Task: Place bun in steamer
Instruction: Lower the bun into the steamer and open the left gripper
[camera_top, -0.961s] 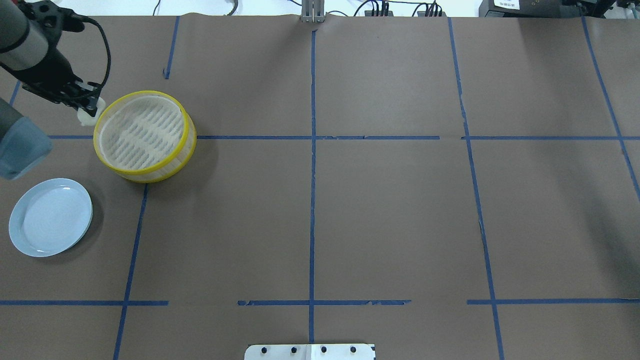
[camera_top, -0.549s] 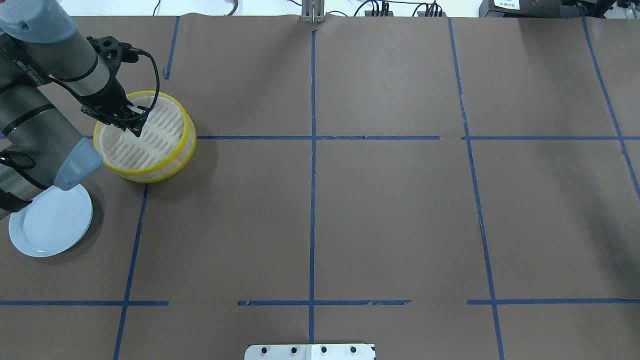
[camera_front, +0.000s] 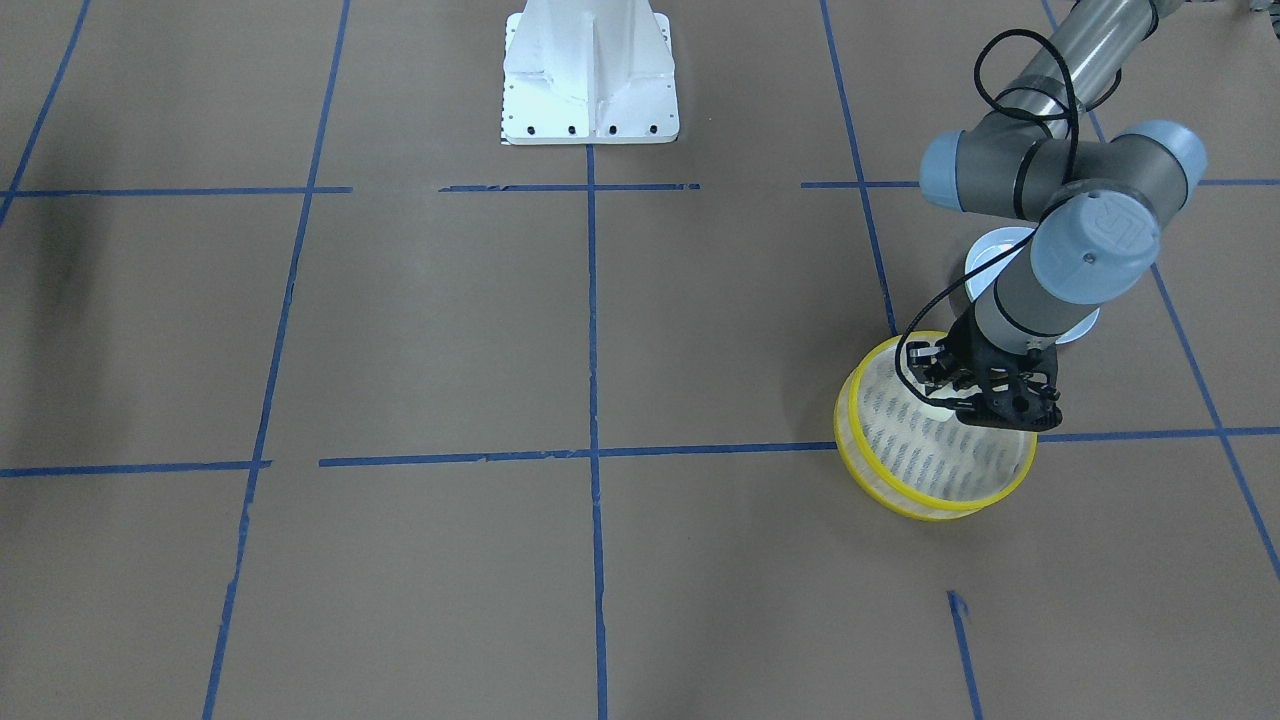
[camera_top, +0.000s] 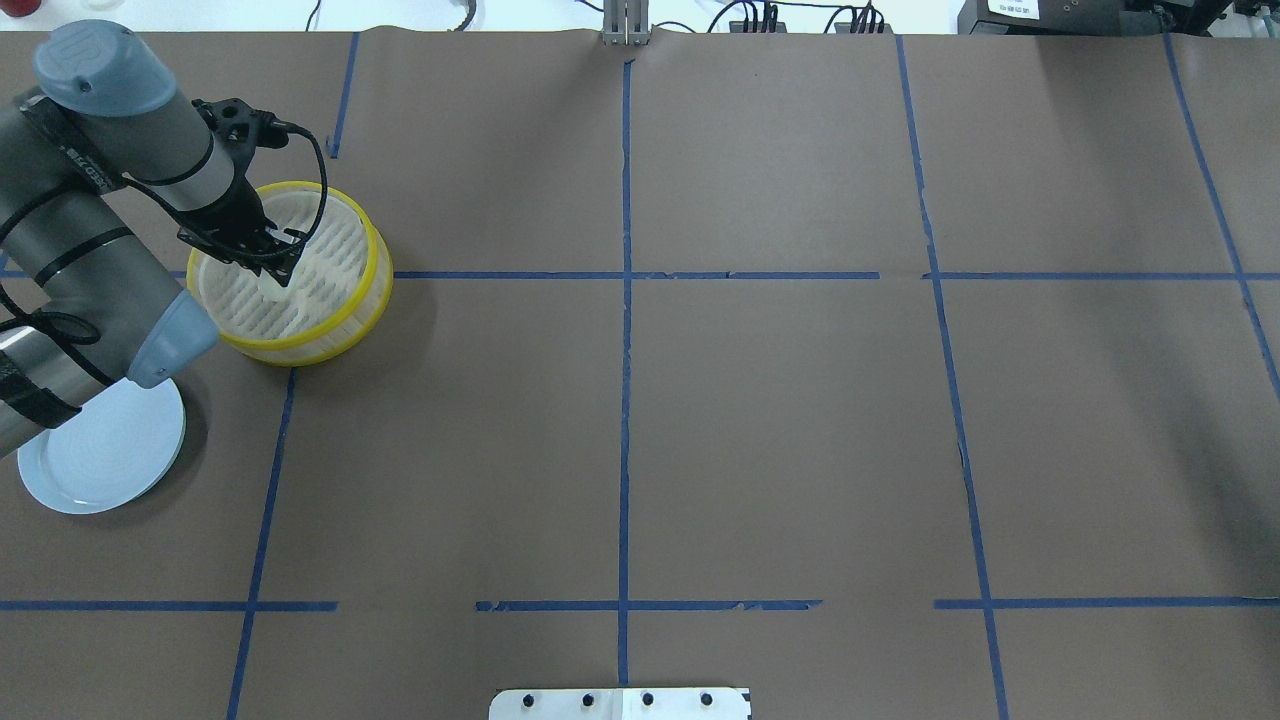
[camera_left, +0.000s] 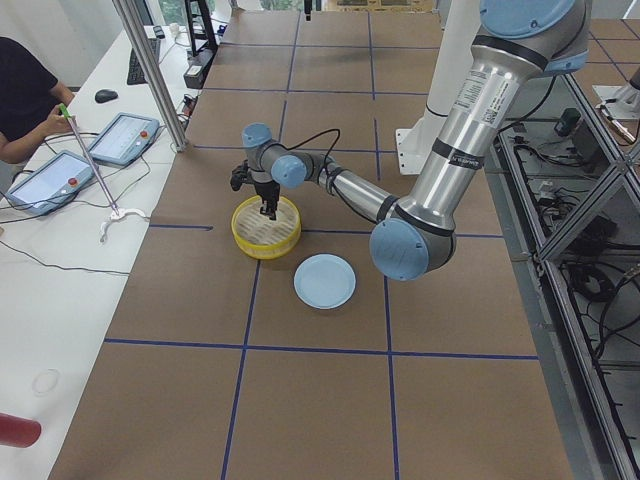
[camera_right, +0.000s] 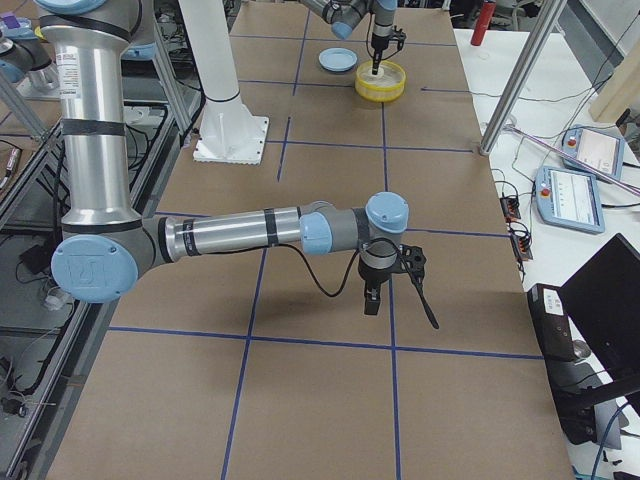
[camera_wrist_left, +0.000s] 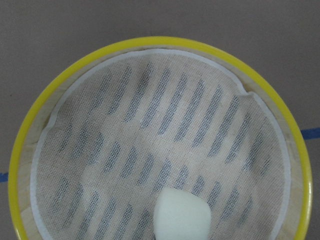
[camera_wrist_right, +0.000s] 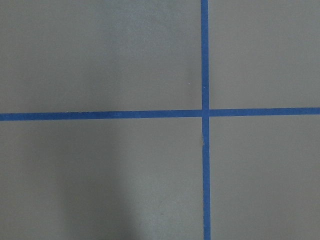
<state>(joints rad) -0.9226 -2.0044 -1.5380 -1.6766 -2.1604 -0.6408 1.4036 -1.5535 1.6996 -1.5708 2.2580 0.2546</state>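
Note:
The steamer (camera_top: 372, 262), a round basket with yellow rims and a slatted floor under a white mesh cloth, stands at the table's far left. My left gripper (camera_top: 282, 266) reaches down inside it and is shut on the bun (camera_top: 271, 286), a small cream-white lump held just above the floor. In the left wrist view the bun (camera_wrist_left: 181, 216) sits at the bottom middle over the steamer's floor, inside its rim (camera_wrist_left: 150, 43). My right gripper (camera_right: 371, 297) hangs over bare table far from the steamer; I cannot tell whether it is open or shut.
A pale blue plate (camera_top: 100, 455) lies near the steamer, partly under my left arm's elbow. The robot's white base plate (camera_top: 620, 703) sits at the near edge. Blue tape lines cross the brown table cover. An operator and tablets (camera_left: 50, 178) are at the far side.
My left gripper has carried the bun from outside the steamer's left rim over the rim and down into the basket. The steamer and plate have not moved.

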